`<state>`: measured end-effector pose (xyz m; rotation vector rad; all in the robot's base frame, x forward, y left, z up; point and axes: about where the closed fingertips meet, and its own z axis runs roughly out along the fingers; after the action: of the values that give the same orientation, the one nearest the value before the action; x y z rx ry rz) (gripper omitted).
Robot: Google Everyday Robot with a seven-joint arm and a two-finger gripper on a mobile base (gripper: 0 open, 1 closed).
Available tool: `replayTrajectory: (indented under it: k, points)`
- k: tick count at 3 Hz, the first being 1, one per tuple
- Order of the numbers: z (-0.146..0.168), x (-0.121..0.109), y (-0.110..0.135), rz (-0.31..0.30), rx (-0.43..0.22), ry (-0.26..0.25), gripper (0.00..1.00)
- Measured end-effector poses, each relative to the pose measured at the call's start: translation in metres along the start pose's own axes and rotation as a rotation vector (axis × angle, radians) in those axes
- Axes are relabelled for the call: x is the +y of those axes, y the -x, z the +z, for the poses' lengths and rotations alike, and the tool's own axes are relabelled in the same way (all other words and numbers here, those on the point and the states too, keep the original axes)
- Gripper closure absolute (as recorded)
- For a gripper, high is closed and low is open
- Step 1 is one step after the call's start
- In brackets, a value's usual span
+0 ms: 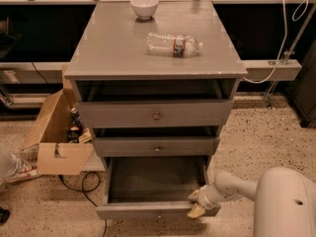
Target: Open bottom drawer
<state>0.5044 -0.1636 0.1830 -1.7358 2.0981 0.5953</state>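
Note:
The grey cabinet (pixel 123 58) has three drawers. The bottom drawer (pixel 148 210) is pulled well out, and its bare dark inside (pixel 153 179) shows. Its small knob is barely visible on the front. My gripper (pixel 196 203) is at the right end of the bottom drawer's front panel, at its top rim. My white arm (pixel 237 186) reaches in from the lower right. The middle drawer (pixel 155 146) and the top drawer (pixel 155 113) each stick out slightly.
A white bowl (pixel 144 6) and a plastic bottle (pixel 174 44) lying on its side are on the cabinet top. An open cardboard box (pixel 54 137) with items stands on the floor to the left, beside a black cable (pixel 84 186) and a person's shoe (pixel 17 171).

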Motion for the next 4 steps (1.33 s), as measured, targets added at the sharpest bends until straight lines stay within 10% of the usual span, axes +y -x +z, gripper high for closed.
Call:
replayTrajectory:
  k: [4]
  points:
    - [-0.220,-0.004,-0.027,-0.093,-0.246,-0.300,0.00]
